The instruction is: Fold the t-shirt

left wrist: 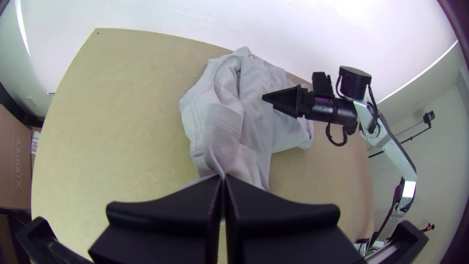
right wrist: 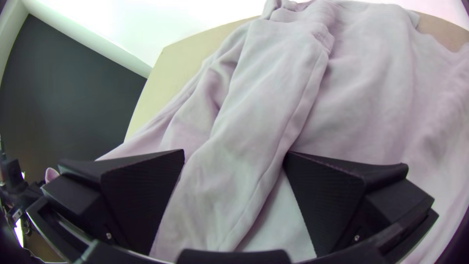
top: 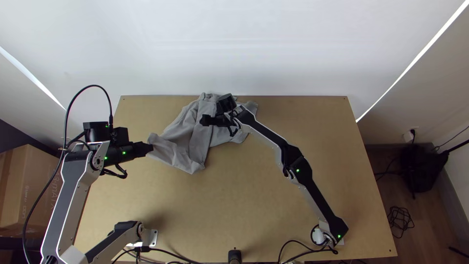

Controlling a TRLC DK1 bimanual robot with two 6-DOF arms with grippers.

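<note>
One t-shirt (top: 183, 132), bunched by the table's (top: 234, 195) far edge, left of its middle. Long axis slants from an end towards the table's left side, up to the far edge. Left gripper (left wrist: 224, 177) pinched narrow on that end. Right gripper (right wrist: 235, 151) set wide, nearer the table's middle, over the t-shirt; a folded band runs lengthwise between its fingers. Contact there hard to judge, perhaps just clear. Next, likely: right closes across the band, if lined up squarely.

Left pincer (top: 150, 148) closed tight; right pincer (top: 202, 120) spread apart (arm (top: 267, 133) outstretched, slanting inward).
</note>
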